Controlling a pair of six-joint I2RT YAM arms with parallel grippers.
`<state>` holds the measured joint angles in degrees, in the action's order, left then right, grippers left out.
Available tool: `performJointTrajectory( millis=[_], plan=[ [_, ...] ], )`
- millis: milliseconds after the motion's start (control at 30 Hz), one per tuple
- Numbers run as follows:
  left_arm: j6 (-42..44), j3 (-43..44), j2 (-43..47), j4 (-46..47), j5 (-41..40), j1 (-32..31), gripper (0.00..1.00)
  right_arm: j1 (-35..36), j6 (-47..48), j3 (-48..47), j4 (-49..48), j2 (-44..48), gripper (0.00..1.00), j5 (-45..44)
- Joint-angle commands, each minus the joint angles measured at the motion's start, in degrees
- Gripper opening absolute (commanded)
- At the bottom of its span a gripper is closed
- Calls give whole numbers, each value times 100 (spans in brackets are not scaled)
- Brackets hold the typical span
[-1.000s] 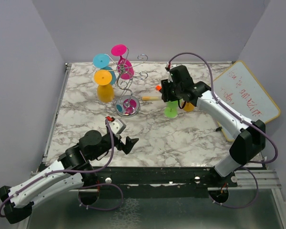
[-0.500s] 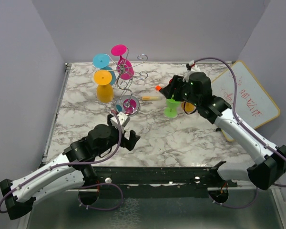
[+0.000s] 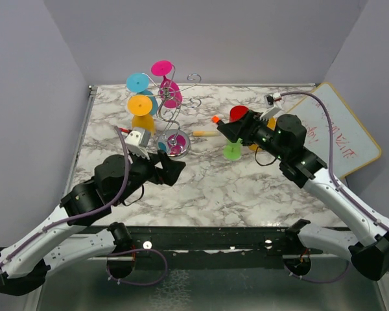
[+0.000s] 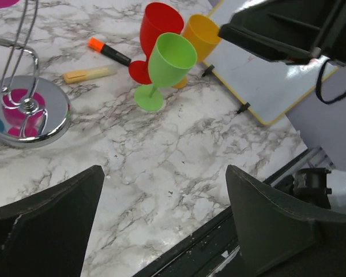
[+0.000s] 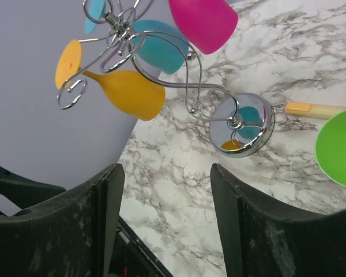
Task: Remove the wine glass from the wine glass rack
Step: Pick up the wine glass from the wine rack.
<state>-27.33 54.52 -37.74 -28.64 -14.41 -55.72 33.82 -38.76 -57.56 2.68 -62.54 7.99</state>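
Observation:
The chrome wine glass rack (image 3: pixel 176 115) stands at the back left on its round mirror base (image 3: pixel 174 144). A pink glass (image 3: pixel 170 92), a cyan glass (image 3: pixel 138 82) and a yellow glass (image 3: pixel 142 118) hang upside down from its arms. My left gripper (image 3: pixel 171 170) is open and empty, just in front of the base. My right gripper (image 3: pixel 225 131) is open and empty, to the right of the rack, pointing at it. The right wrist view shows the rack (image 5: pixel 191 92) with the pink glass (image 5: pixel 202 20), cyan glass (image 5: pixel 158 49) and yellow glass (image 5: pixel 127 92) ahead of the gripper (image 5: pixel 167 170).
A green glass (image 3: pixel 233 150), a red glass (image 3: pixel 238 115) and an orange glass (image 3: pixel 257 144) stand right of the rack. An orange marker (image 4: pixel 109 52) and a yellow stick (image 4: pixel 89 73) lie near the base (image 4: pixel 26 109). A whiteboard (image 3: pixel 334 133) leans at the right edge.
My left arm has moved up. My right gripper has drawn back from the standing glasses, risen and turned toward the rack; the red glass now shows.

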Motion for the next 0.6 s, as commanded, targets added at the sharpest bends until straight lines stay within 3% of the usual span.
performJointTrajectory(
  millis=[0,200,267,400,567],
  plan=[
    [-717,461,-306,-1459,-1073,18,87,41,-334,330,48,575,68,-528],
    [-828,678,-105,-1546,-1927,18,81,37,-11,292,297,1098,73,-930],
    [-514,912,-289,-1587,-1788,18,78,37,165,114,498,1100,74,-903],
    [-312,1792,-1313,-2301,-1486,18,86,37,290,-132,1042,1009,74,-916],
    [-170,1845,-1332,-2023,-1822,27,90,37,314,49,1148,1197,74,-1104]
  ],
)
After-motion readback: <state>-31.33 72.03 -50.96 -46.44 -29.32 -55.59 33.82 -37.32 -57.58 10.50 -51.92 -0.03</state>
